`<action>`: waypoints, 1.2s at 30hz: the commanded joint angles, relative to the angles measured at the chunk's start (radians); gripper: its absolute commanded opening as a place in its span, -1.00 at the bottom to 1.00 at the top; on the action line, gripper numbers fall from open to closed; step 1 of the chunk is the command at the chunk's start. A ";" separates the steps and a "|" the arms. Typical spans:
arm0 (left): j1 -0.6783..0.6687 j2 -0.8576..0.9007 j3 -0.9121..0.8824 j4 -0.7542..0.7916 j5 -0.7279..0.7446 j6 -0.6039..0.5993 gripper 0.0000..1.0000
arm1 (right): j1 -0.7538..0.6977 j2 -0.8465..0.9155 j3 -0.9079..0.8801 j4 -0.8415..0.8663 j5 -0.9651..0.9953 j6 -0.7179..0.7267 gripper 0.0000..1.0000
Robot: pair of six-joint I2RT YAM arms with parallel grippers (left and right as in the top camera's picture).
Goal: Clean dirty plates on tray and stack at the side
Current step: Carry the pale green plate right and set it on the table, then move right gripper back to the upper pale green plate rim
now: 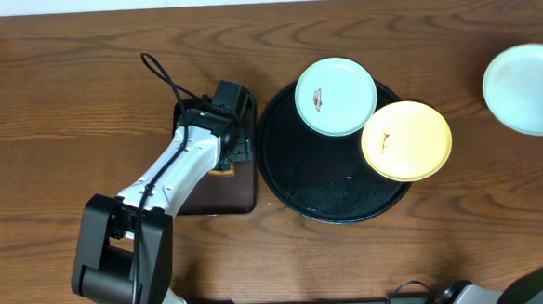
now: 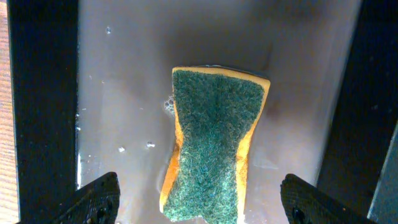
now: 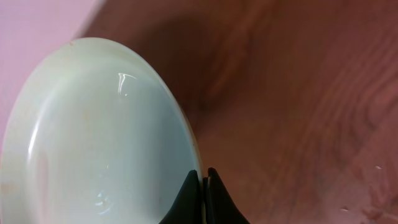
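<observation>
On glossy black round tray (image 1: 310, 180): round mint-blue plate (image 1: 336, 96), yellow plate (image 1: 406, 140). Second mint-blue plate (image 3: 93, 137) face up in pinched right gripper (image 3: 202, 186); left gripper (image 2: 200, 198) wide

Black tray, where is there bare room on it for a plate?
The tray is bare across its lower-left half, from the rim by the brown tray to the plates. Its upper right is crowded: mint plate and yellow plate sit side by side, overhanging the rim.

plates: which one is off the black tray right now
The mint-blue plate at the overhead view's far right, its rim pinched in the right gripper. The other mint-blue plate and the yellow plate both sit on the black tray.
</observation>
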 commanded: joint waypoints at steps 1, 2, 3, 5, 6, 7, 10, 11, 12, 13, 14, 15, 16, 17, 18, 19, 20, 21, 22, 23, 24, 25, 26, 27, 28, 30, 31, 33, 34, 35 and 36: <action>0.001 -0.005 -0.002 -0.003 -0.012 0.006 0.67 | 0.009 0.114 0.016 0.012 0.036 -0.024 -0.98; 0.001 -0.005 -0.002 -0.003 -0.012 0.006 0.67 | 0.016 0.146 0.016 0.016 0.034 -0.040 -0.98; 0.001 -0.005 -0.002 -0.003 -0.012 0.006 0.66 | 0.024 0.171 0.016 0.017 0.034 -0.049 -0.98; 0.001 -0.005 -0.002 -0.003 -0.012 0.006 0.67 | 0.043 0.228 0.016 0.021 0.035 -0.065 -0.98; 0.001 -0.005 -0.002 -0.003 -0.012 0.006 0.67 | 0.052 0.257 0.016 0.023 0.035 -0.074 -0.98; 0.001 -0.005 -0.002 -0.003 -0.012 0.006 0.67 | 0.059 0.279 0.016 0.025 0.034 -0.081 -0.97; 0.001 -0.005 -0.002 -0.003 -0.012 0.006 0.67 | 0.076 0.331 0.016 0.025 0.035 -0.101 -0.97; 0.001 -0.005 -0.002 -0.003 -0.012 0.006 0.67 | 0.078 0.337 0.016 0.025 0.034 -0.106 -0.87; 0.001 -0.005 -0.002 -0.003 -0.012 0.006 0.67 | 0.080 0.338 0.016 0.022 0.034 -0.107 -0.74; 0.001 -0.005 -0.002 -0.003 -0.012 0.006 0.67 | 0.082 0.336 0.021 0.016 0.028 -0.117 -0.63; 0.001 -0.005 -0.002 -0.003 -0.012 0.006 0.67 | 0.082 0.330 0.035 -0.001 0.008 -0.136 -0.55; 0.001 -0.005 -0.002 -0.003 -0.012 0.006 0.67 | 0.085 0.323 0.057 -0.025 -0.015 -0.153 -0.49; 0.001 -0.005 -0.002 -0.003 -0.012 0.006 0.67 | 0.092 0.315 0.087 -0.060 -0.028 -0.161 -0.46; 0.001 -0.005 -0.002 -0.003 -0.012 0.006 0.67 | 0.100 0.309 0.120 -0.098 -0.037 -0.175 -0.44; 0.001 -0.005 -0.002 -0.003 -0.012 0.006 0.67 | 0.114 0.305 0.157 -0.142 -0.051 -0.198 -0.42; 0.001 -0.005 -0.002 -0.003 -0.012 0.006 0.67 | 0.133 0.303 0.203 -0.198 -0.075 -0.225 -0.41; 0.001 -0.005 -0.002 -0.003 -0.012 0.006 0.67 | 0.153 0.303 0.245 -0.247 -0.093 -0.245 -0.40; 0.001 -0.005 -0.002 -0.003 -0.012 0.006 0.67 | 0.200 0.303 0.316 -0.333 -0.123 -0.290 -0.39; 0.001 -0.005 -0.002 -0.003 -0.012 0.006 0.67 | 0.234 0.303 0.349 -0.373 -0.127 -0.323 -0.38; 0.001 -0.005 -0.002 -0.003 -0.012 0.006 0.67 | 0.274 0.303 0.378 -0.407 -0.126 -0.352 -0.35; 0.001 -0.005 -0.002 -0.003 -0.012 0.006 0.67 | 0.310 0.303 0.394 -0.425 -0.125 -0.377 -0.34; 0.001 -0.005 -0.002 0.002 -0.012 0.006 0.67 | 0.347 0.303 0.401 -0.429 -0.124 -0.394 -0.31; 0.001 -0.005 -0.002 0.019 -0.012 0.006 0.67 | 0.385 0.303 0.401 -0.427 -0.124 -0.411 -0.25; 0.001 -0.005 -0.002 0.034 -0.012 0.006 0.67 | 0.427 0.303 0.401 -0.424 -0.122 -0.426 -0.23; 0.001 -0.005 -0.002 0.031 -0.012 0.006 0.67 | 0.468 0.310 0.400 -0.421 -0.110 -0.435 -0.18; 0.001 -0.004 -0.003 0.024 -0.012 0.006 0.75 | 0.542 0.326 0.400 -0.415 -0.064 -0.435 -0.13; 0.001 -0.003 -0.008 0.028 -0.012 0.006 0.74 | 0.575 0.336 0.400 -0.410 -0.039 -0.435 -0.12; 0.001 -0.003 -0.026 0.051 -0.012 0.006 0.70 | 0.632 0.357 0.400 -0.393 0.015 -0.434 -0.10; 0.001 -0.003 -0.035 0.066 -0.012 0.006 0.63 | 0.662 0.369 0.400 -0.382 0.038 -0.433 -0.10; 0.001 -0.003 -0.049 0.085 -0.013 0.006 0.62 | 0.690 0.381 0.400 -0.371 0.052 -0.430 -0.10; 0.001 -0.003 -0.060 0.100 -0.013 0.006 0.61 | 0.711 0.388 0.400 -0.362 0.057 -0.428 -0.04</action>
